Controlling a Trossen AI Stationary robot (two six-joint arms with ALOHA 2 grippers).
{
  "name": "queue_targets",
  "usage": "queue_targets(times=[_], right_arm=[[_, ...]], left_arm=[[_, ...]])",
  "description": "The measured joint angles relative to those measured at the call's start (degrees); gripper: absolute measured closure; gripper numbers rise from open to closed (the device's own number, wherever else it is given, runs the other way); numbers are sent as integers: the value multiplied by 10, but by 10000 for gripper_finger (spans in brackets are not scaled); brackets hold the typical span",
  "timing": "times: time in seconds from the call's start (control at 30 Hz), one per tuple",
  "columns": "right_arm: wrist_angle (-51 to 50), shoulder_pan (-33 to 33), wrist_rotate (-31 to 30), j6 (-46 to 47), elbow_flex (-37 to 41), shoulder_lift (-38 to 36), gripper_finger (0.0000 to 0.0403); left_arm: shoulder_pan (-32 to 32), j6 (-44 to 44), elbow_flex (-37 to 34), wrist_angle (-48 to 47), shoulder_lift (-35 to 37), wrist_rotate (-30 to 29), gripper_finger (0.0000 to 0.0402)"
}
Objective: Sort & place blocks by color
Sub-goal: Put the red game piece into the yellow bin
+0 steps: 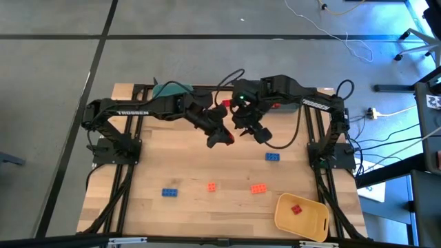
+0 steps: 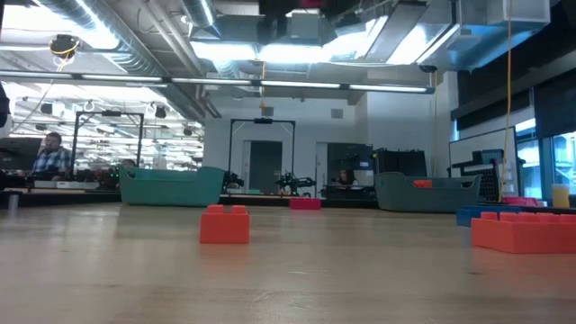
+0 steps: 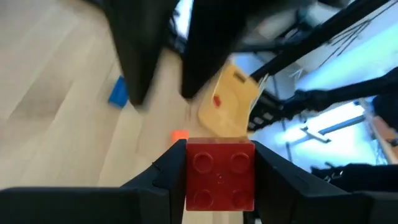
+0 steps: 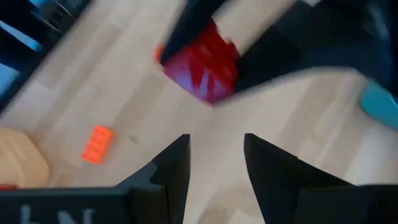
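The left end effector (image 3: 219,180) gripped a red block (image 3: 220,173) with four round studs; the right end effector (image 4: 216,163) was open; "TROSSEN" (image 1: 132,113) showed on the left arm

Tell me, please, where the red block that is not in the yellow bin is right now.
The red block is clamped between the left gripper's fingers, raised above the table's far middle, facing the open right gripper.

high: overhead, straight down | low: tabletop level | wrists: close, downward
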State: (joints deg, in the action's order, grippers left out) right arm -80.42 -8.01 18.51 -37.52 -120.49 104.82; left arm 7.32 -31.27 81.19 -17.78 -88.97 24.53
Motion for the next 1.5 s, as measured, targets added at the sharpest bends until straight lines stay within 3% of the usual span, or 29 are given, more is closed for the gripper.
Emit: queue_targets(times=[0.13, 0.53, 0.8, 1.1, 1.2, 1.5], right_arm=[[17, 0, -37, -5, 0, -2, 251], [43, 0, -42, 41, 0, -4, 251], [51, 0, -111, 14, 0, -4, 252], [43, -3, -140, 14, 0, -4, 334], [43, -4, -140, 14, 0, -4, 344], [52, -4, -224, 53, 0, -3, 299]], left_arm=[[-4, 2, 0, -25, 4, -13, 272], [-5, 1, 0, -26, 16, -14, 272], [-5, 1, 0, -28, 15, -14, 272], [-5, -1, 0, -28, 15, -15, 272], [-5, 0, 0, -28, 15, -15, 272], [7, 14, 0, -82, 21, -54, 272]])
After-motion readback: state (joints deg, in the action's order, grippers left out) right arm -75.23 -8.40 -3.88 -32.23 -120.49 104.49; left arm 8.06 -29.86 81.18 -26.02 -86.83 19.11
